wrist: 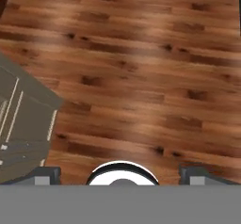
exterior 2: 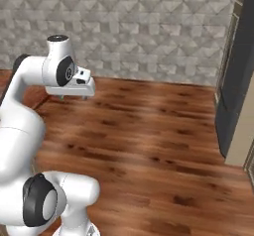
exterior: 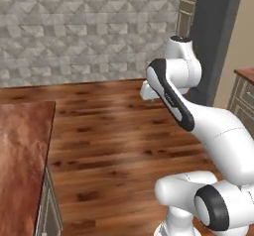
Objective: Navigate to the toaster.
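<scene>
The toaster is out of view. My gripper [exterior 2: 73, 97] hangs from the folded arm over bare wooden floor [exterior 2: 149, 131], pointing down. Seen from the left base, the hand [exterior: 148, 93] sits behind the arm's upper joint. In the hand view the two dark fingertips [wrist: 44, 174] stand far apart at the bottom edge, so the gripper [wrist: 121, 175] is open with nothing between its fingers, and floor planks lie below it.
A reddish-brown counter [exterior: 22, 155] on a grey cabinet [wrist: 23, 124] stands to the left. A tall dark unit [exterior 2: 240, 71] rises at the right, with another cabinet [exterior: 244, 93] beside it. A grey stone-tiled wall [exterior: 74, 27] closes the far side.
</scene>
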Controlling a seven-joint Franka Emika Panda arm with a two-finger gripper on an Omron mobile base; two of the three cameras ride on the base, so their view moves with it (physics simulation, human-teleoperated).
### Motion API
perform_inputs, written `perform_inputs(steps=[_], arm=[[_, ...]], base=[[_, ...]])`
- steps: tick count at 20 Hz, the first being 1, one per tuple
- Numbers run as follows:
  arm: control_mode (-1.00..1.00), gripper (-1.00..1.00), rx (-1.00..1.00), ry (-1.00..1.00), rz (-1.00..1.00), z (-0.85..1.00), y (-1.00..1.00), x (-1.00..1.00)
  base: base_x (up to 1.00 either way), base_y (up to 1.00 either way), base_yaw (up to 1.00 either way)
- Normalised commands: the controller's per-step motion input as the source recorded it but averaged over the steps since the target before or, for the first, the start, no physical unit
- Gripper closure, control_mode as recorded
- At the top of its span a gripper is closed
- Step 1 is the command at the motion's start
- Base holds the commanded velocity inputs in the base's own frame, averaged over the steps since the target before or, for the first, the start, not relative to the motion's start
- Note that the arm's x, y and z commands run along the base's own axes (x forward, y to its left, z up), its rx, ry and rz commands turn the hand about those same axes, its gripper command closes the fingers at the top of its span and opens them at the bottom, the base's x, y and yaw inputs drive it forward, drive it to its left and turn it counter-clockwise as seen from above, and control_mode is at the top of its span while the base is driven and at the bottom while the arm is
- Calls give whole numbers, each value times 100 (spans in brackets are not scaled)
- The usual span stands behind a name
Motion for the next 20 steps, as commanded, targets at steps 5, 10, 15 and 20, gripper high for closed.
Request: perform_inputs(steps=[5, 10, 15, 20], arm=[[100, -100, 0, 0, 0, 0, 0, 0], [100, -100, 0, 0, 0, 0, 0, 0], [100, -100, 0, 0, 0, 0, 0, 0], [100, -100, 0, 0, 0, 0, 0, 0]], base=[[0, 44, -88], [0, 43, -87], [2, 46, -83], [5, 50, -82]])
